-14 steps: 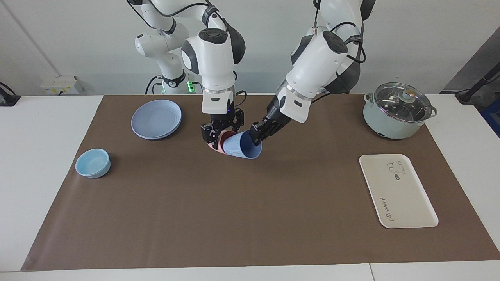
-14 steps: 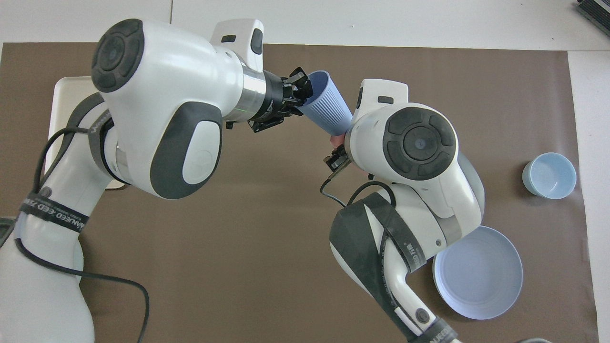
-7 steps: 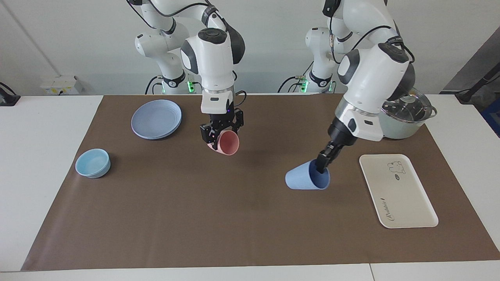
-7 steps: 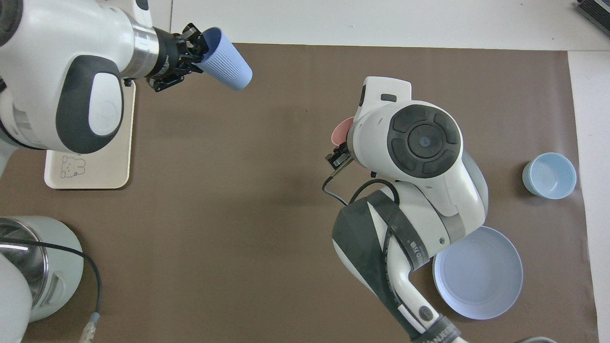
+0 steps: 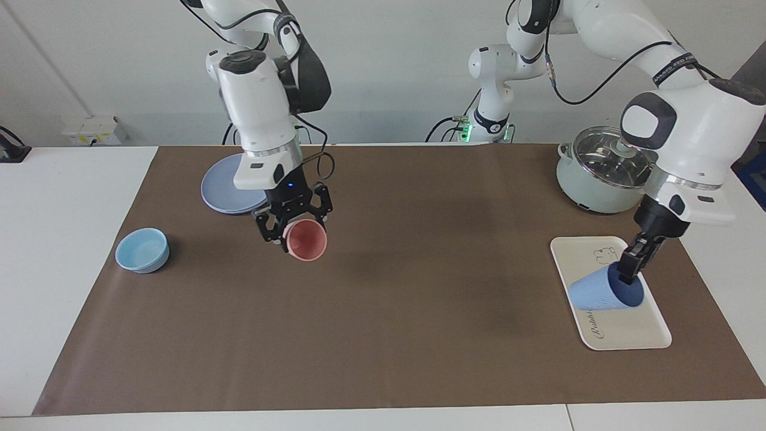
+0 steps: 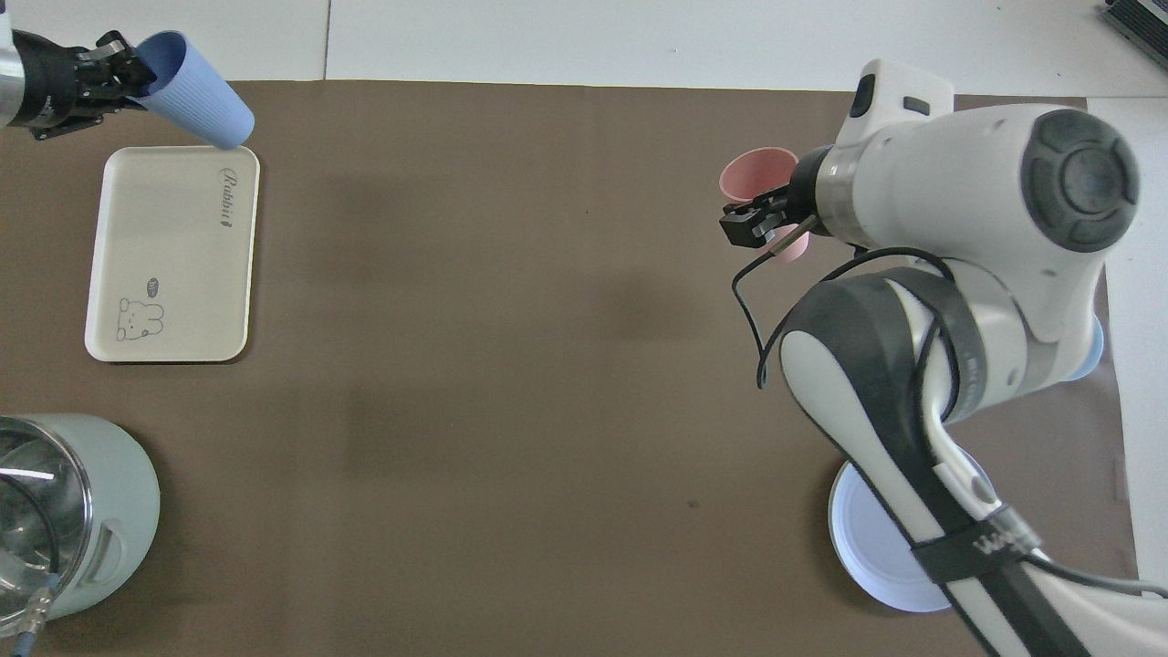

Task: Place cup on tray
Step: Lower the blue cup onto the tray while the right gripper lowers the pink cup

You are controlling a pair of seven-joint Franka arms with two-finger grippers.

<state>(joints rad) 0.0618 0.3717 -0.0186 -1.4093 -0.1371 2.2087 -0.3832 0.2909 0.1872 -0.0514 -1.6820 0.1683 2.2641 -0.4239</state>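
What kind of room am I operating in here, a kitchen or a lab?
Most likely a robotics lab staged with kitchenware: bare white walls, a brown mat laid over white tables, and a wall power outlet with loose cables. The pot and tray look like props.

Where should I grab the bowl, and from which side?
Pinch the bowl by its rim wall, one finger inside and one outside, coming straight down from above. It sits upright, open-topped and low, and is probably too wide to span.
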